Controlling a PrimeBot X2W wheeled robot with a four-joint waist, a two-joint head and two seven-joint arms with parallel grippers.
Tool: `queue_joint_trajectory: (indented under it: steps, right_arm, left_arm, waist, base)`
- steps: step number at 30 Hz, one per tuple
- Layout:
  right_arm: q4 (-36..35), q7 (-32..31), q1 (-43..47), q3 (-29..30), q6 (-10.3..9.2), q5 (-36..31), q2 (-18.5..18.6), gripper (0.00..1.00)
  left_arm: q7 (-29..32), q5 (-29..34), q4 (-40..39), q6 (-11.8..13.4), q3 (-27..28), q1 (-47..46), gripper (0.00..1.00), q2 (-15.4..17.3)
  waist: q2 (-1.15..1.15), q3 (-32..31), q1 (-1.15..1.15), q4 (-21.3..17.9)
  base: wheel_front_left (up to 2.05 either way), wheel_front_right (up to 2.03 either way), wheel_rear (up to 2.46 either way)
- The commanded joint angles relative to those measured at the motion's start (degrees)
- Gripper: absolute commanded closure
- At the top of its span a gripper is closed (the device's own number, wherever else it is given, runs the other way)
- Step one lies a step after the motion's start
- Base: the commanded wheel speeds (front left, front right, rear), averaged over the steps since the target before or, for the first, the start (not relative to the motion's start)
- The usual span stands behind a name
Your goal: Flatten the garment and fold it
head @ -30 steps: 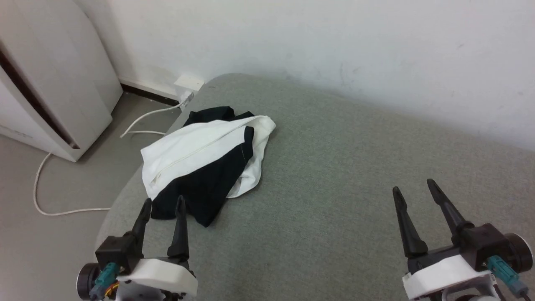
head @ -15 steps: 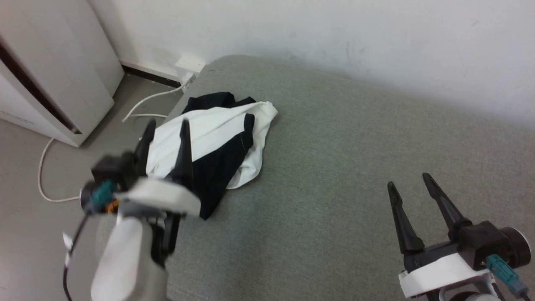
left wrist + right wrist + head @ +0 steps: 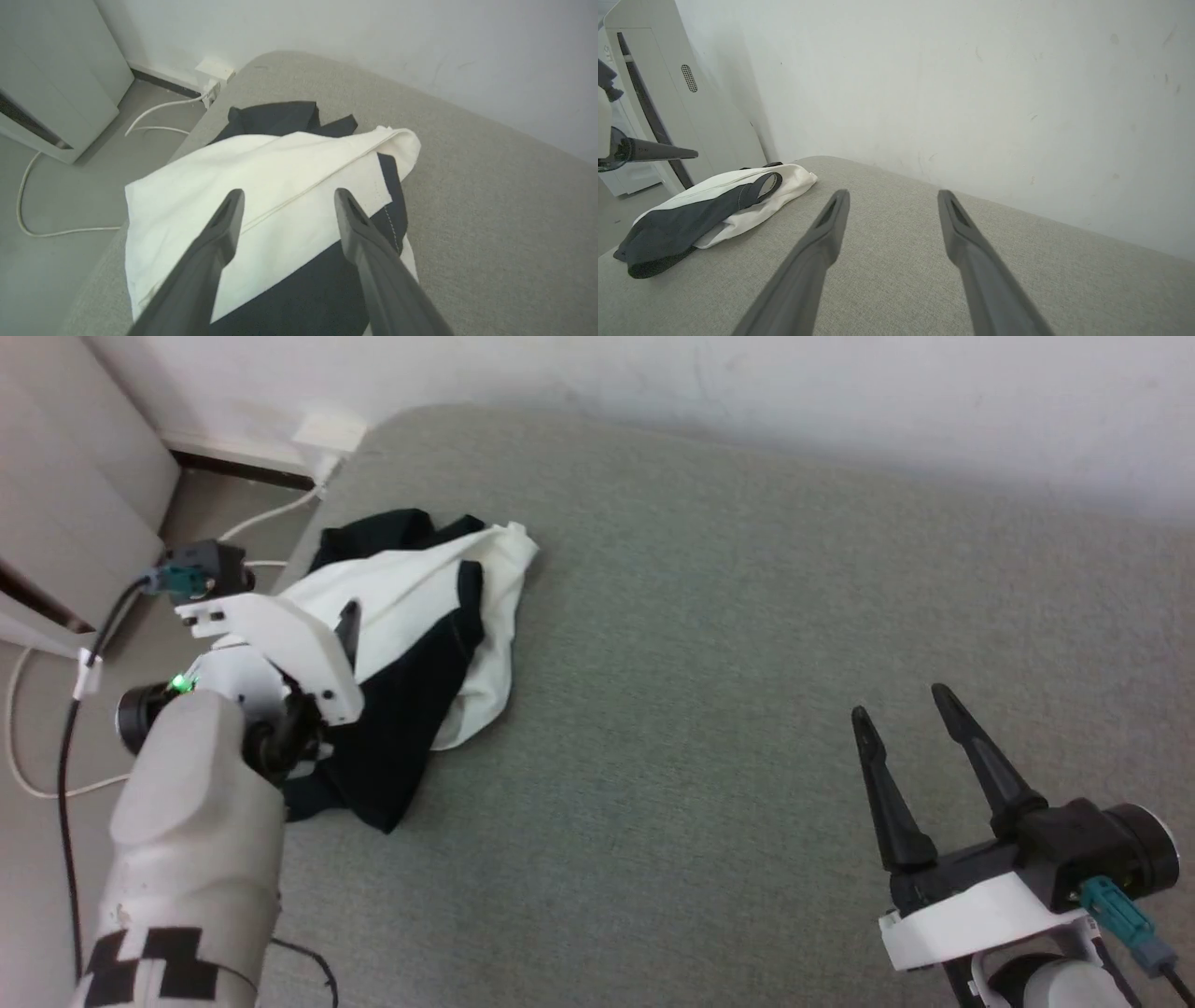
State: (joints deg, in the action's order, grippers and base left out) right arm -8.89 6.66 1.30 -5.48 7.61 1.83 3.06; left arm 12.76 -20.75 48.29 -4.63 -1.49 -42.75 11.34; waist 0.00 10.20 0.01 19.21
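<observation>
- Far left: a white cable [image 3: 60,232] is noted on the floor beside the grey-green padded surface [image 3: 709,644].
- Left gripper [image 3: 287,193]: it is held over the garment [image 3: 411,583] with the jaws spread wide and nothing between them. Contact with the cloth cannot be confirmed.
- Garment: it is found bunched close to the surface's left edge, toward the far corner. A white panel lies on top, crossed by a seam line. Black cloth adjoins the panel and trails toward the near side.
- Step in hand, as judged: the approach for a first grasp. Flattening has not yet begun, and no fold has been made.
- Next move, as judged: the fingers should be lowered onto a free edge or corner of the white panel, and only the top layer pinched. The cloth should then be drawn toward the open middle of the surface and away from the drop at the left edge.
- Right gripper [image 3: 898,701]: it is seen well above bare surface, well apart from the garment, with jaws spread and empty. It will probably be needed for a second corner once the cloth is brought within reach.
</observation>
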Motion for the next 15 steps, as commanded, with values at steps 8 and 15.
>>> queue_joint_trajectory:
  steps: [8, 15]
  right_arm:
    - [0.24, 0.67, -3.0, -1.37, -0.12, 0.95, 0.8, 0.0]
    - [1.22, 0.91, -3.96, -1.95, -0.12, 1.9, 1.37, 0.0]
  left_arm:
    - [15.23, -6.12, 16.54, 0.83, 2.5, -5.87, 0.0, 3.33]
    - [22.5, -7.01, 21.83, 1.53, 2.01, -6.21, 0.73, 3.48]
  waist:
    - [0.0, 6.99, -0.01, -5.78]
    - [0.0, 6.96, -0.01, -6.95]
  base:
    - [0.0, 0.0, 0.0]
    - [0.0, 0.0, 0.0]
